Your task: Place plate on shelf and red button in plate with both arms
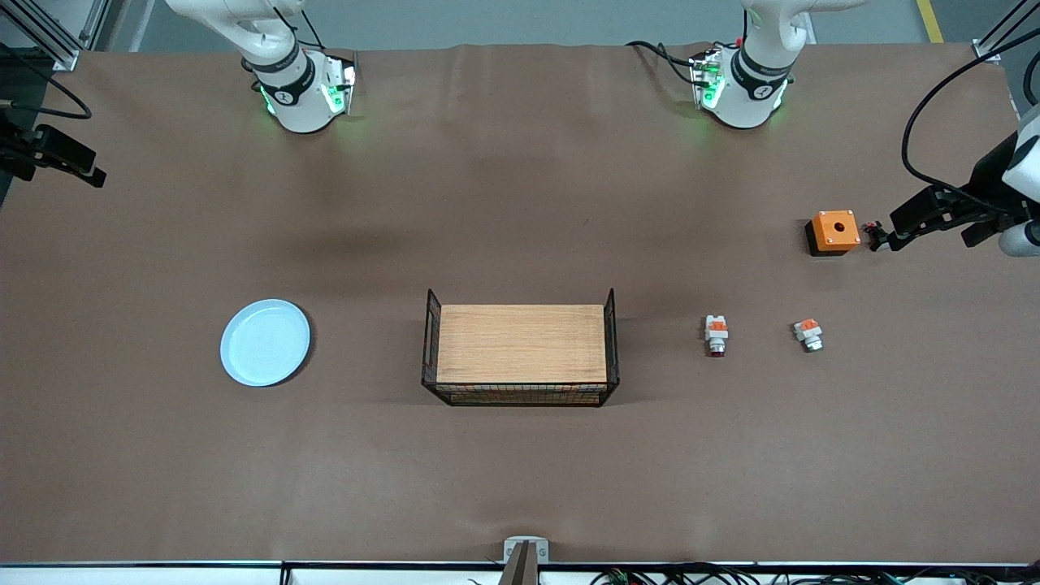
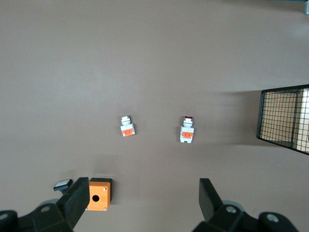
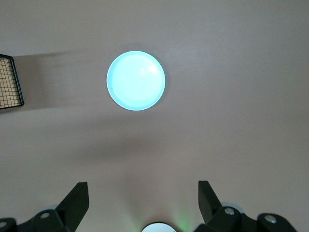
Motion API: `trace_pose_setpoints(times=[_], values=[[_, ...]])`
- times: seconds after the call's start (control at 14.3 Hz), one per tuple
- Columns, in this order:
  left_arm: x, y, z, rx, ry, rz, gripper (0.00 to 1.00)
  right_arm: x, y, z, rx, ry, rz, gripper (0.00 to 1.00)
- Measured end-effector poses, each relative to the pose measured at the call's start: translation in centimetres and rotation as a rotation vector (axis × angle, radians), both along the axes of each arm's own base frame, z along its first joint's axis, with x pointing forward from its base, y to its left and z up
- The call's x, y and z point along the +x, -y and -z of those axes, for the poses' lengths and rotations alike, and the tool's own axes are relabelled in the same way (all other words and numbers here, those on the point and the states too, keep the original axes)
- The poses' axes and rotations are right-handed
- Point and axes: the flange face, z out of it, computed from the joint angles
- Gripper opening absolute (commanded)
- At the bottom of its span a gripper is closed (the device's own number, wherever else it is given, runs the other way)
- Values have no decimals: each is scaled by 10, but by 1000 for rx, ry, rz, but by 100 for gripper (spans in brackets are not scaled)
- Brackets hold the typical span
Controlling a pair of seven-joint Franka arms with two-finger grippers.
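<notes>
The pale blue plate [image 1: 265, 342] lies flat on the table toward the right arm's end; it also shows in the right wrist view [image 3: 136, 80]. The red button [image 1: 716, 335] lies on its side toward the left arm's end, red cap toward the front camera; it also shows in the left wrist view [image 2: 187, 130]. My left gripper [image 2: 143, 203] is open and empty, high over the table by the orange box. My right gripper [image 3: 142, 203] is open and empty, high over the table near its own base. Both grippers show in the front view.
A wooden tray [image 1: 522, 354] with black wire ends stands mid-table between plate and button. A similar white-orange part with a silvery end [image 1: 808, 334] lies beside the button. An orange box with a hole [image 1: 833, 231] sits farther back, next to my left gripper.
</notes>
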Motion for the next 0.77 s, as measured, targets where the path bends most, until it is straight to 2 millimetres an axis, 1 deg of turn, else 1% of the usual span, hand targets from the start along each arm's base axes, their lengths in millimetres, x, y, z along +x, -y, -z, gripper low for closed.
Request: trace_pose_setpoints(times=[0.35, 0.63, 0.77], values=[[0, 0, 0, 0, 0, -1, 100, -2, 1, 2, 1, 51, -54, 100], [0, 1, 0, -1, -1, -4, 100, -4, 2, 4, 2, 53, -60, 100], [2, 10, 8, -12, -17, -6, 100, -6, 2, 5, 3, 45, -60, 100]])
